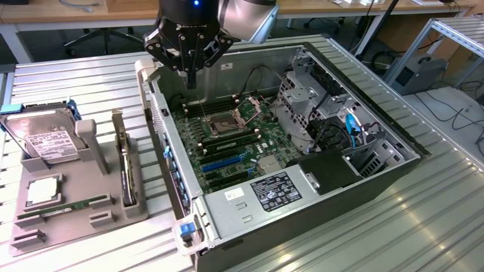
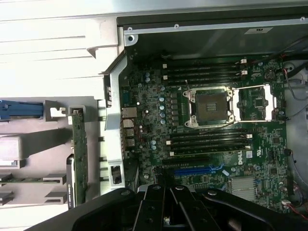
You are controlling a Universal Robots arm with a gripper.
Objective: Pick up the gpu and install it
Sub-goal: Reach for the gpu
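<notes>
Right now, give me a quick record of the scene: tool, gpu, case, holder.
tool: shut, nothing seen in it, over the open case
gpu: standing on edge in the gray holder, outside the case
case: side open, motherboard exposed
holder: at the exterior view's left, also carrying a hard drive

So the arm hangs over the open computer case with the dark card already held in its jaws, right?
No: the jaws are shut on nothing. The exterior view shows the dark card standing in the grey holder beside the open computer case, with the arm over it.
</notes>
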